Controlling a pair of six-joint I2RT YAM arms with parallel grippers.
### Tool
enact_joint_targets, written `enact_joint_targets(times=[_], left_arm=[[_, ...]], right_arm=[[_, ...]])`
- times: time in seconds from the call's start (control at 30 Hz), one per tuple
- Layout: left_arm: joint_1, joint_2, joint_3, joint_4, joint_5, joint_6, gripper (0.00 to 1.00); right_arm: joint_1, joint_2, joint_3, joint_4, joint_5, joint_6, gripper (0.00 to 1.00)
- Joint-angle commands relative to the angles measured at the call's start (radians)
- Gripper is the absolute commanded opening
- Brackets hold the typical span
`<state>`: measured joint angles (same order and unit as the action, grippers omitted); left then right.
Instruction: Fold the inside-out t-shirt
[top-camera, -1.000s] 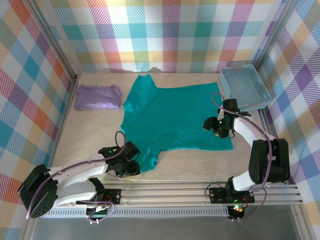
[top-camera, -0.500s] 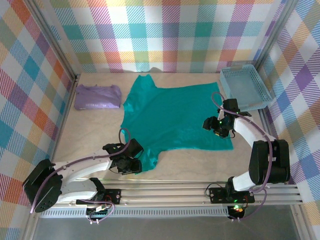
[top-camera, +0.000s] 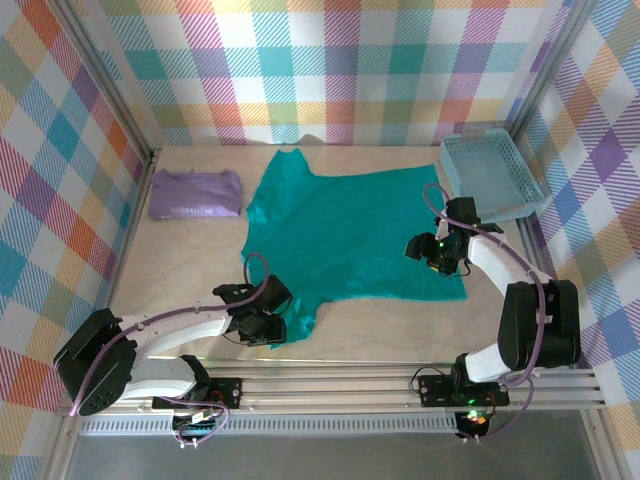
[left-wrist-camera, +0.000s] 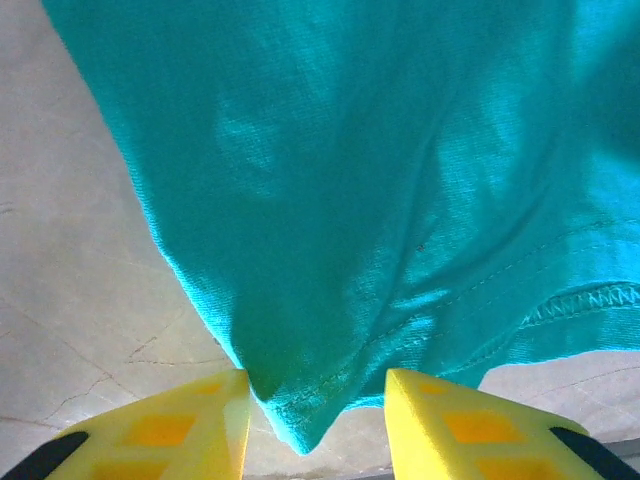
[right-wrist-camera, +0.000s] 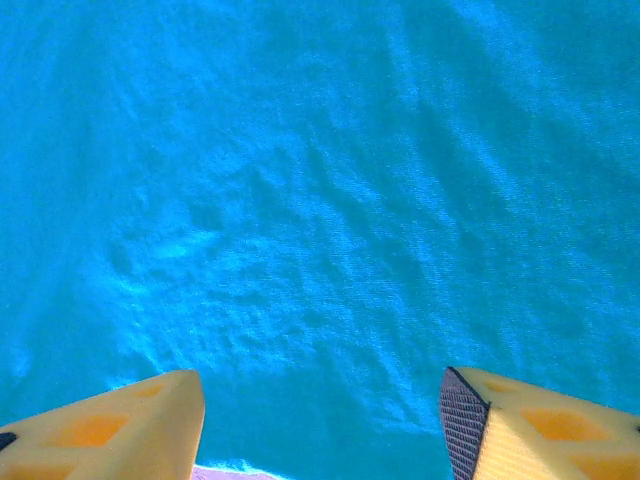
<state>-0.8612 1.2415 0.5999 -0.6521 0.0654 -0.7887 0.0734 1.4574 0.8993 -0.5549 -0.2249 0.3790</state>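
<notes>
Inside-out t-shirt (top-camera: 350, 235) is lying spread flat mid-table (top-camera: 180, 265), nothing folded yet. Left gripper (left-wrist-camera: 315, 400) is straddling its near corner, fingers parted, not clamping. Right gripper (right-wrist-camera: 320, 425) is hanging wide open over the cloth, holding nothing.

The left gripper (top-camera: 272, 324) hides the near corner of the t-shirt (top-camera: 350, 235) from above; at the left wrist, cloth runs off top and right; the bottom edge crops both fingers (left-wrist-camera: 160, 430).
</notes>
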Motion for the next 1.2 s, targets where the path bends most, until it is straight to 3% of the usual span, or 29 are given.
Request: enact_joint_targets(times=[0.0,0.2,0.3,0.57,0.87,1.17], left_arm=[[-0.022,0.026,-0.012,-0.016,-0.009,0.015,0.37],[-0.038,0.059,-0.013,-0.035,-0.026,0.02,0.36],[-0.042,0.072,-0.015,-0.029,-0.031,0.023,0.3],[-0.041,0.038,-0.015,-0.029,-0.054,0.044,0.01],[-0.023,-0.095,0.005,-0.055,-0.065,0.065,0.0],[-0.005,-0.137,0.004,-0.034,-0.041,0.105,0.0]], right_arm=[[0.0,-0.026,-0.002,-0.013,-0.004,-0.02,0.64],[-0.001,-0.022,0.0,-0.014,-0.001,-0.02,0.64],[0.0,-0.022,-0.003,-0.016,0.008,-0.022,0.64],[-0.016,-0.058,-0.038,-0.044,0.091,0.007,0.65],[-0.163,-0.179,-0.123,-0.14,0.243,0.067,0.71],[-0.24,-0.149,-0.164,-0.202,0.338,0.109,0.62]])
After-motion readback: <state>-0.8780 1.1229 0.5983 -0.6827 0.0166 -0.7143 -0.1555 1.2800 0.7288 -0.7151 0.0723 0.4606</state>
